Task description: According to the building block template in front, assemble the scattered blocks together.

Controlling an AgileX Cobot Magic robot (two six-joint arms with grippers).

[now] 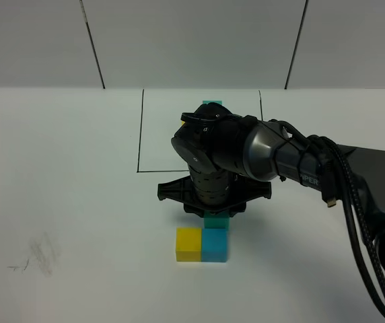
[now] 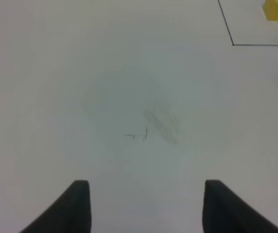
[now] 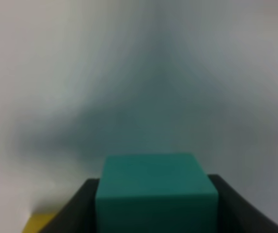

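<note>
- The right claw (image 3: 153,213) is clamped on the small plain teal-green cube (image 3: 154,189), one dark finger pressed against each of two opposite side faces; the cube fills the gap between them.
- In the high view that teal-green cube (image 1: 216,221) shows just under the right claw (image 1: 214,210), just behind the small plain blue cube (image 1: 215,245). It is not over the blue cube, whose top shows uncovered.
- The small plain yellow cube (image 1: 188,243) sits on the white counter (image 1: 64,202) touching the blue cube, below and to one side of the right claw.
- The building block template (image 1: 211,103) lies beyond the claw inside the thin black-line rectangle (image 1: 139,134), mostly hidden by the arm; only its teal-green top and a sliver of yellow show.
- Handling, as a judgement: the cubes look rigid, light and smooth-faced, so not fragile but apt to slip or twist. Flat opposite sides, held near mid-height, are the right place, as here. The blue cube just in front could slide if nudged, so the release should be gentle and straight.
- The left claw (image 2: 146,206) hangs over bare counter with its fingers apart and nothing between them, well away from the cubes.
</note>
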